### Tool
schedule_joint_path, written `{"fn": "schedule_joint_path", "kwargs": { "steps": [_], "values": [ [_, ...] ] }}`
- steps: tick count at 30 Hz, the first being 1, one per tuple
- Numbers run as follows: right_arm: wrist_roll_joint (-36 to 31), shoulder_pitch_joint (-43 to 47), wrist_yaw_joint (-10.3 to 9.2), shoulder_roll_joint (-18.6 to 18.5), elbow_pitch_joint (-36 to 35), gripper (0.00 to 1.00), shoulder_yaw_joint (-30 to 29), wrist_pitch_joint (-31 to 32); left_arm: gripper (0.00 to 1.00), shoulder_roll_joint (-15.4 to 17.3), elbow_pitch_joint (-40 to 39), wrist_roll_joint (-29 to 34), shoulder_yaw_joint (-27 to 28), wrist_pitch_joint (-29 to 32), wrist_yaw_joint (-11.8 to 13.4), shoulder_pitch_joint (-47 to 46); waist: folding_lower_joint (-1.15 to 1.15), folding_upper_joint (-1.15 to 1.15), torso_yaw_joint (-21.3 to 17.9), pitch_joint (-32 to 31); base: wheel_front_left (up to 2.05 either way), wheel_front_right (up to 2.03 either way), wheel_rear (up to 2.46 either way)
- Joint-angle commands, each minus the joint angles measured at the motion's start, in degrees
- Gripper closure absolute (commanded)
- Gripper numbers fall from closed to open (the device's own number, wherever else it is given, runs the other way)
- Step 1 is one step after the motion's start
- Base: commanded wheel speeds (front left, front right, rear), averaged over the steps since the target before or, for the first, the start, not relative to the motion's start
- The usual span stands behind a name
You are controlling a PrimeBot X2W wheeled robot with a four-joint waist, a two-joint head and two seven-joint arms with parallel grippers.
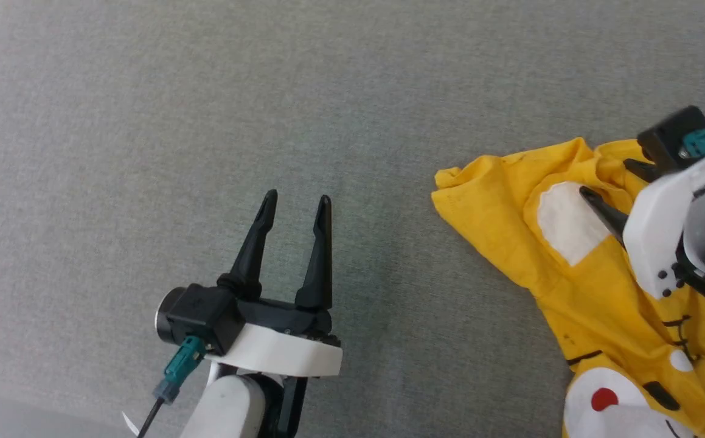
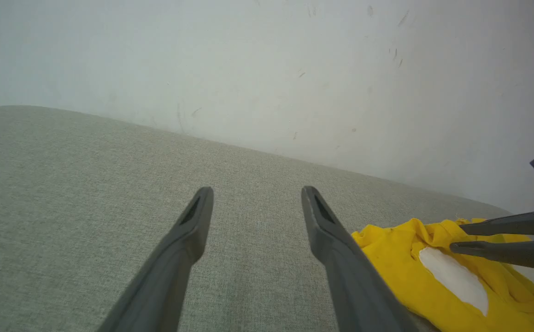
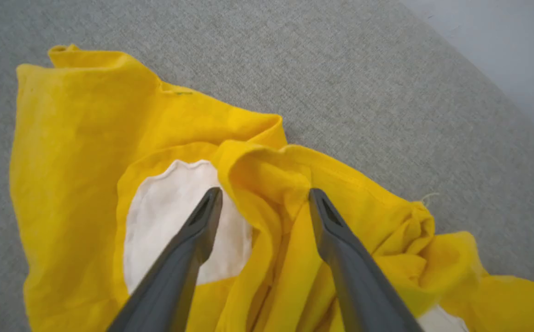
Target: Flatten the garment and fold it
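Note:
The garment (image 1: 510, 213) is a bright yellow T-shirt lying crumpled on the right of the grey surface, with a white ear patch (image 1: 568, 222) and a red cheek dot (image 1: 603, 399) showing. My right gripper (image 1: 604, 177) hangs over its upper part, open. In the right wrist view its fingers (image 3: 265, 191) straddle a raised yellow fold of the garment (image 3: 73, 138) without pinching it. My left gripper (image 1: 297, 198) stands open over bare surface, well left of the garment. In the left wrist view the left gripper (image 2: 257, 190) is empty and the garment (image 2: 400, 258) lies at lower right.
A grey fabric-covered surface (image 1: 206, 91) stretches wide to the left and far side of the garment. A pale wall (image 2: 267, 69) rises behind its far edge. The right gripper's dark fingers (image 2: 501, 235) reach in over the garment.

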Motion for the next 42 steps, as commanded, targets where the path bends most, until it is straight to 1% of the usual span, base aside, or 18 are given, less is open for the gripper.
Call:
{"fn": "schedule_joint_path", "kwargs": {
  "steps": [1,2,3,6,9,12,15,17,19,21,22,24,26,28,31,36,39,42],
  "values": [
    [-0.5,-1.7,-0.05,0.2,1.7,0.51,1.0,-0.7,0.00,-0.1,-0.1,-0.4,-0.4,-0.3,0.3,-1.0,-0.01,0.00,1.9,1.7,0.00,0.00,0.00],
    [-0.7,-2.6,-0.05,0.3,3.2,0.89,1.3,-0.9,0.00,-0.1,-0.1,-0.6,-0.6,-0.3,0.5,-1.2,-0.01,0.00,2.3,2.1,0.00,0.00,0.00],
    [-0.9,-3.3,-0.05,0.2,4.5,1.00,1.8,-1.0,0.00,-0.1,-0.1,-0.7,-0.9,-0.3,0.6,-1.3,-0.01,0.00,2.7,2.3,0.00,0.00,0.00],
    [-1.1,-5.4,-0.05,-0.4,7.3,1.00,2.9,-1.3,0.00,-0.1,-0.1,-1.3,-1.7,-0.3,1.1,-2.0,-0.01,0.00,3.5,2.9,0.00,0.00,0.00],
    [-1.3,-9.1,-0.05,-1.5,8.2,1.00,3.5,-2.6,0.00,-0.1,0.0,-1.8,-2.3,-0.3,1.4,-2.5,-0.01,0.00,4.1,3.2,0.00,0.00,0.00],
    [-3.0,-14.4,-0.05,-2.2,8.5,1.00,3.1,-6.1,0.00,-0.1,0.1,-1.9,-2.6,-0.3,1.7,-3.0,-0.01,0.00,4.7,3.4,0.00,0.00,0.00],
    [-5.5,-18.7,-0.05,-2.1,10.3,1.00,2.9,-10.5,0.00,-0.1,0.2,-2.0,-3.1,-0.3,1.8,-3.5,-0.01,0.00,5.2,3.8,0.00,0.00,0.00],
    [-7.2,-20.4,-0.05,-1.8,12.6,1.00,3.3,-13.6,0.00,-0.1,0.2,-2.1,-3.4,-0.3,2.0,-3.9,-0.01,0.00,5.5,4.0,0.00,0.00,0.00],
    [-8.3,-20.6,-0.05,-1.2,16.1,1.00,3.9,-14.8,0.00,-0.1,0.4,-2.3,-3.8,-0.3,2.2,-4.2,-0.01,0.00,5.8,4.2,0.00,0.00,0.00],
    [-8.4,-20.3,-0.05,-0.6,19.4,0.32,4.6,-15.2,0.00,-0.1,0.6,-2.6,-4.3,-0.3,2.4,-4.5,-0.01,0.00,5.9,4.4,0.00,0.00,0.00],
    [-8.7,-20.3,-0.05,-0.4,20.9,0.00,4.5,-15.3,0.00,-0.1,0.7,-2.7,-4.5,-0.3,2.6,-4.6,-0.01,0.00,5.9,4.4,0.00,0.00,0.00],
    [-9.0,-20.4,-0.05,0.0,23.3,0.00,4.6,-15.0,0.00,-0.1,0.9,-2.9,-4.7,-0.3,2.7,-4.9,-0.01,0.00,5.8,4.4,0.00,0.00,0.00],
    [-9.0,-20.9,-0.05,0.4,23.8,0.00,4.3,-15.8,0.00,-0.1,1.3,-2.9,-4.8,-0.3,2.9,-5.1,-0.01,0.00,5.5,4.0,0.00,0.00,0.00],
    [-8.9,-21.1,-0.05,0.7,23.8,0.00,4.2,-16.2,0.00,-0.1,1.5,-2.8,-4.7,-0.3,2.9,-5.1,-0.01,0.00,5.2,3.6,0.00,0.00,0.00],
    [-7.5,-21.1,-0.05,2.4,22.0,0.00,3.1,-17.7,0.00,-0.1,2.0,-2.1,-4.0,-0.3,2.9,-4.7,-0.01,0.00,3.9,1.8,0.00,0.00,0.00],
    [-4.7,-16.1,-0.05,5.2,14.5,0.00,-0.9,-20.1,0.00,-0.1,1.9,-0.7,-1.6,-0.3,3.0,-2.4,-0.01,0.00,1.6,-2.6,0.00,0.00,0.00],
    [-5.1,-9.3,-0.05,7.3,7.8,0.00,-6.6,-22.6,0.00,-0.1,1.3,0.2,-0.2,-0.3,2.7,-0.6,-0.01,0.00,0.3,-4.7,0.00,0.00,0.00],
    [-7.7,0.2,-0.05,11.6,0.1,0.00,-14.3,-25.2,0.00,0.1,0.8,0.9,1.0,-0.3,2.3,1.2,-0.01,0.00,-1.0,-6.1,0.00,0.00,0.00]
  ]
}}
